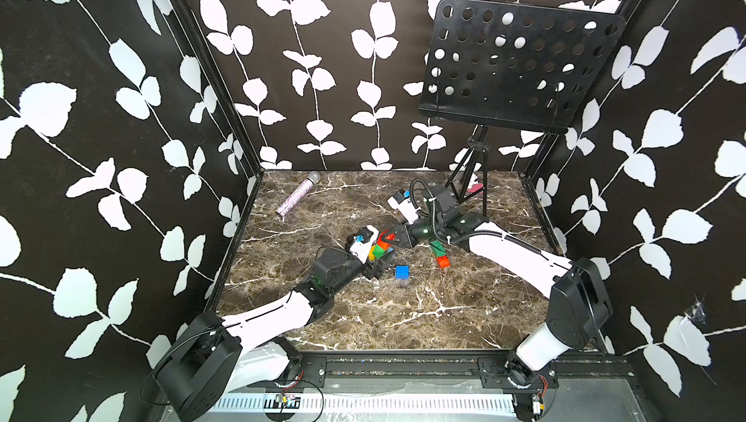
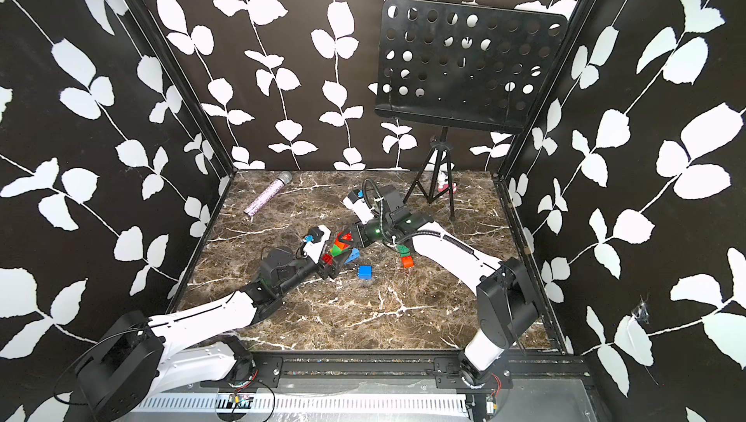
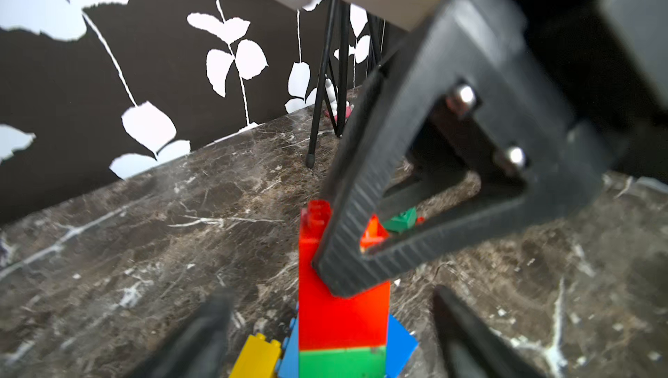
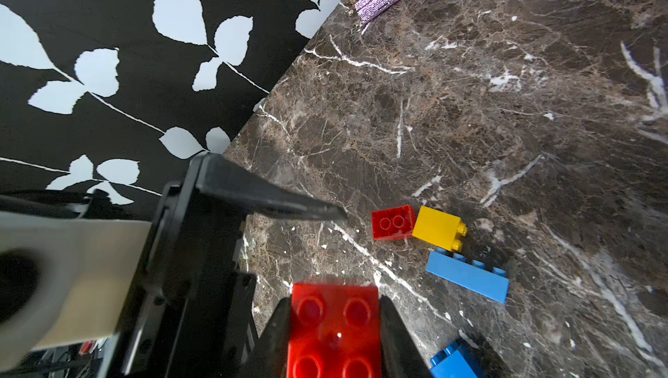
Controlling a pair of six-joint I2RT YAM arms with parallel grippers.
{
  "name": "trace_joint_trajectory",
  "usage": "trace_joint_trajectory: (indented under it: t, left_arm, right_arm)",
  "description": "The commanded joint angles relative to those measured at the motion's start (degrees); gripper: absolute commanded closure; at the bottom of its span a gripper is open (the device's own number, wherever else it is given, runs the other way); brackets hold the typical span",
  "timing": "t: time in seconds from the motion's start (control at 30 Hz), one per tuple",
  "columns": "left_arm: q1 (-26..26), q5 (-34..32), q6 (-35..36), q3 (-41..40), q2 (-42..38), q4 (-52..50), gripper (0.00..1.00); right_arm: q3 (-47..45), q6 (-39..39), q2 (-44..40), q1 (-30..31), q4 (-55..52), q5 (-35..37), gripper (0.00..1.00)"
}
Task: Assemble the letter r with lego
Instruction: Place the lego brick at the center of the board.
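A lego stack, a red brick (image 3: 343, 314) on a green brick (image 3: 341, 361), is held up in the air above mid-table; in a top view the red brick (image 1: 388, 236) tops it. My right gripper (image 4: 334, 302) is shut on the red brick (image 4: 334, 329), one finger on each side. My left gripper (image 3: 332, 322) is open, its fingers wide on either side of the stack and touching nothing. A small red brick (image 4: 392, 222), a yellow brick (image 4: 439, 228) and a long light blue brick (image 4: 468, 280) lie below the stack. A blue brick (image 1: 402, 272) sits alone in front. A dark green brick (image 1: 436, 247) joined to an orange one (image 1: 444, 261) lies to the right.
A black music stand (image 1: 520, 64) on a tripod (image 1: 470, 173) stands at the back right, with a small pink object (image 1: 476, 188) at its feet. A glittery purple microphone (image 1: 292, 200) lies at the back left. Patterned walls enclose three sides.
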Motion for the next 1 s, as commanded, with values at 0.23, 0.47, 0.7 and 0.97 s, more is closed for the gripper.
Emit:
trace_joint_trajectory:
  t: [0.23, 0.47, 0.7, 0.97]
  left_arm:
    - [0.33, -16.62, -3.08, 5.39, -23.79, -30.27, 0.01]
    - [10.88, -20.82, -16.47, 10.59, -26.43, -43.21, 0.01]
    - [11.57, -17.68, -19.08, 14.35, -18.51, -43.62, 0.01]
    - [11.57, -14.16, -19.91, 15.78, -11.47, -42.71, 0.01]
  right_arm:
    - [-5.13, -6.15, -3.64, 0.76, 1.66, 17.68, 0.76]
    - [-14.99, -11.32, -7.80, 10.89, 9.60, 22.47, 0.75]
    - [-19.99, -12.87, -5.95, 15.52, 13.63, 29.04, 0.75]
    - [-21.73, -15.19, -2.70, 17.38, 18.18, 35.23, 0.74]
